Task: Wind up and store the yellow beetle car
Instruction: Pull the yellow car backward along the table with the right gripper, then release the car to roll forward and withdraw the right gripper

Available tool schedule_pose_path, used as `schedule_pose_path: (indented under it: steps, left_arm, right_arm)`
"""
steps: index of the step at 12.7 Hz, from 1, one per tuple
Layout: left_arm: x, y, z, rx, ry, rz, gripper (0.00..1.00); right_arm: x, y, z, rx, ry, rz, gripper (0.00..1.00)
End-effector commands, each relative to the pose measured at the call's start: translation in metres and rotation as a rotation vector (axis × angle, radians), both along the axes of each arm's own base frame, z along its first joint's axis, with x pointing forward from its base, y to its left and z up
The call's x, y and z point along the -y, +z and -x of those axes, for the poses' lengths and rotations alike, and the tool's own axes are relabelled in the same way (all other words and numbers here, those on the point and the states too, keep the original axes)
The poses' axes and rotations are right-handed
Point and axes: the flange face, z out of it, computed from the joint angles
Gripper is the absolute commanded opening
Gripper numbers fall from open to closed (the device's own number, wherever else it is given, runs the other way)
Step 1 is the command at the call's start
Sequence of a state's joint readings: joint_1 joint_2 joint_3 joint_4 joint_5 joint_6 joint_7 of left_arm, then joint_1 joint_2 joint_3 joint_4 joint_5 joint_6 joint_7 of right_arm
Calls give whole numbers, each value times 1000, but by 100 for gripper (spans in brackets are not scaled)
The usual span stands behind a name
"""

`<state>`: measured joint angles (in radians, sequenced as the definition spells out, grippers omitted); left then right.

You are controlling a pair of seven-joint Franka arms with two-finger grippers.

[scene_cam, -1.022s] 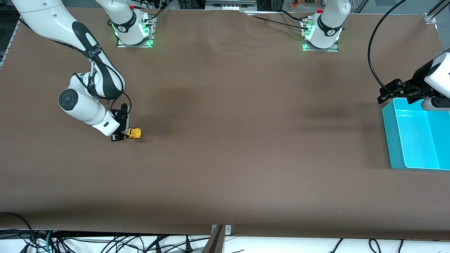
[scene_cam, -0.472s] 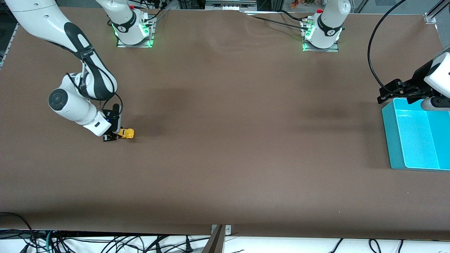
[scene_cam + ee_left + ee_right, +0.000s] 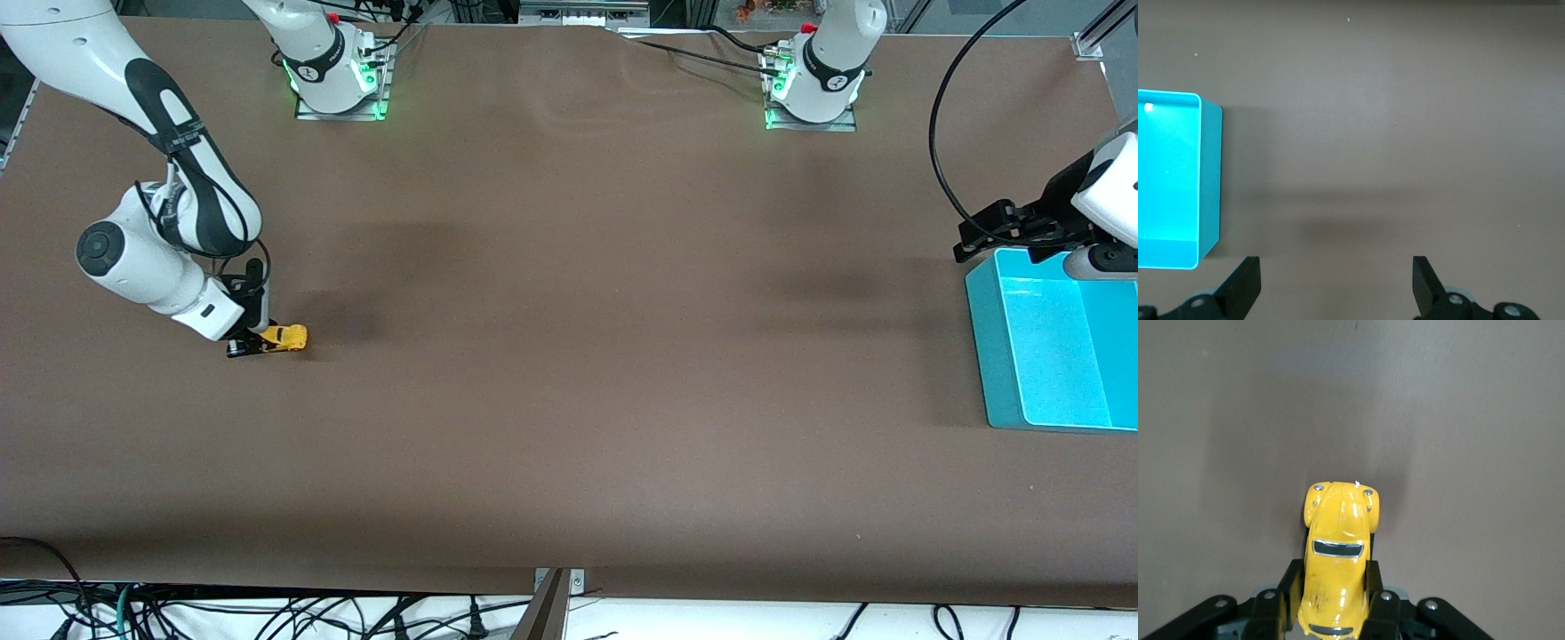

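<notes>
Right tool [image 3: 258, 342] low at the right arm's end of the tabletop [image 3: 569, 373], pinching the yellow beetle car [image 3: 286, 337] by its rear flanks; wheels look down on the surface. Judged mid-wind: car being dragged backward, not yet released or stored. Blue bin [image 3: 1049, 347] sits well apart at the left arm's end, empty. Left tool [image 3: 1337, 287] waits beside it, fingers spread, holding nothing.
</notes>
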<state>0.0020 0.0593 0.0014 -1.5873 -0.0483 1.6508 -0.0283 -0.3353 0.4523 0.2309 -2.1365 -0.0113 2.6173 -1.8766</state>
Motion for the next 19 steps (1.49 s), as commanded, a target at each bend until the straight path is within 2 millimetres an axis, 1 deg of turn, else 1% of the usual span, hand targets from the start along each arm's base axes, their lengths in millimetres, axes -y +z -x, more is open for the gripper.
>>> schedule_pose_path:
  steps: [1, 4, 6, 7, 8, 9, 10, 12, 14, 15, 16, 17, 19]
  left_arm:
    - [1, 6, -2, -1, 3, 7, 100]
    - [2, 6, -2, -1, 3, 7, 100]
    - [2, 6, -2, -1, 2, 7, 100]
    - [2, 6, -2, -1, 2, 7, 100]
    - [3, 6, -2, -1, 0, 7, 100]
    - [3, 6, -2, -1, 0, 7, 100]
    - [4, 6, -2, -1, 0, 7, 100]
    - [4, 6, -2, -1, -1, 7, 100]
    - [4, 6, -2, -1, 0, 7, 100]
    - [5, 6, -2, -1, -3, 7, 100]
    - [5, 10, -3, 8, -1, 9, 100]
    - [6, 13, -4, 15, -3, 11, 100]
    - [2, 10, -6, 10, 2, 11, 100]
  right_arm:
    - [38, -32, 10, -16, 37, -9, 32]
    - [61, -30, 11, -9, 26, -7, 34]
    - [64, -29, 3, 0, 9, -11, 41]
    - [64, -28, -1, 6, -3, -13, 50]
    - [65, -27, -2, 7, -23, -14, 68]
    - [65, -24, -4, 10, -38, -13, 93]
    - [61, -22, -7, 14, -32, -15, 100]
    - [53, -13, -17, 7, -33, -26, 100]
    - [52, -4, -23, -6, -32, -29, 100]
    - [42, 5, -28, -2, -17, -36, 100]
    - [38, 19, -32, 10, -19, -34, 100]
    - [38, 33, -31, 0, -63, -28, 100]
    - [18, 70, -32, -18, -95, -28, 100]
